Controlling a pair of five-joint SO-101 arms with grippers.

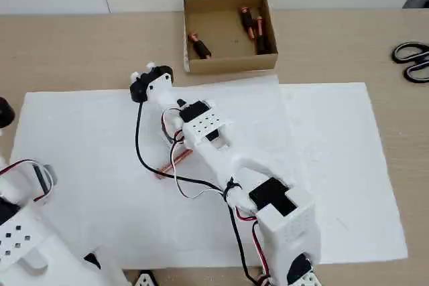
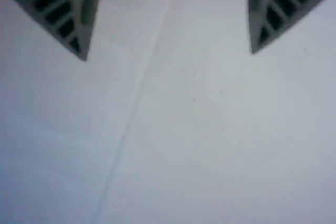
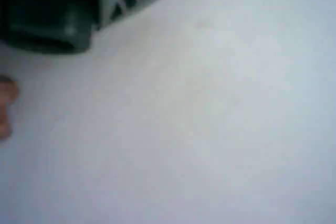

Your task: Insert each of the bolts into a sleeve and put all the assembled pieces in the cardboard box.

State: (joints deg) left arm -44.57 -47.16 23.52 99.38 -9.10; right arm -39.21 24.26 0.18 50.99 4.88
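From above, the cardboard box (image 1: 228, 63) stands on the worktop (image 1: 80, 45) just beyond the far edge of a white sheet (image 1: 328, 165). Inside the box lie three assembled pieces, each a dark sleeve with a copper-coloured bolt end showing. One piece (image 1: 199, 45) is near the left wall. The other two pieces (image 1: 257, 30) lie close together near the right wall. The middle of the box floor is bare.

One more copper-coloured bolt (image 1: 173, 163) lies loose on the sheet, well apart from the box and partly under the cables of the right arm (image 1: 228, 152). This arm stretches from the near edge across the sheet. Its right pincer (image 1: 149, 85) is beneath the arm's wrist, over the sheet and in from its far edge. I cannot tell if it is wide or narrow. The left arm (image 1: 23, 239) is at the near left corner. A pair of scissors (image 1: 412, 60) lies at the right edge of the worktop.

In the left wrist view, the left pincer (image 2: 169, 53) is spread wide over the white sheet and holds nothing.

In the right wrist view, a dark ribbed part is above the sheet, and a small copper-coloured thing (image 3: 5, 108) shows at the picture's edge. It is too blurred to name.
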